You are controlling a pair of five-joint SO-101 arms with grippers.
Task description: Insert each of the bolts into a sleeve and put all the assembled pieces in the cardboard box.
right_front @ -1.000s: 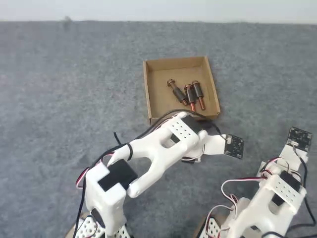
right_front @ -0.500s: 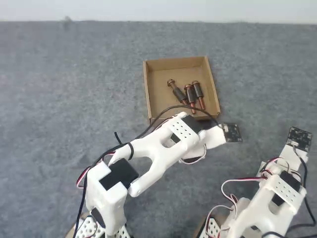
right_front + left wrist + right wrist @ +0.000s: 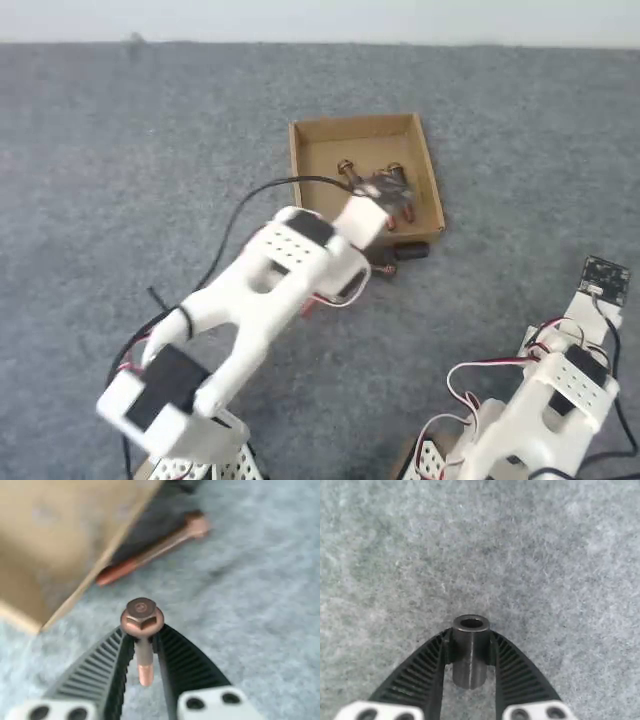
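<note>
**A bolt in my left pincer, a sleeve in my right**

My left pincer (image 3: 142,637) is closed on a copper bolt (image 3: 142,616). The shaft is clamped between the two ribbed fingers and the hexagonal head stands just above their tips. My right pincer (image 3: 470,642) grips a dark sleeve (image 3: 469,660) in the same manner. The sleeve is upright with its open hole turned toward the wrist camera, and under it there is grey carpet (image 3: 560,555).

In the high view my right arm (image 3: 560,395) is folded low at about 4 o'clock, well apart from the box. My left arm (image 3: 290,265) goes from 7 o'clock to the centre, and its fingers are by the near wall of the cardboard box (image 3: 365,128).

Just outside this near wall a second bolt (image 3: 405,252) lies flat on the carpet. In my left wrist view this second bolt (image 3: 155,552) lies along the box wall (image 3: 60,545) with a dark shape beside it — I cannot tell if this is a sleeve.

Farther, inside the box, there are assembled pieces (image 3: 398,185), dark sleeves on copper bolts. My left wrist hides them partly, so I cannot count them.
</note>
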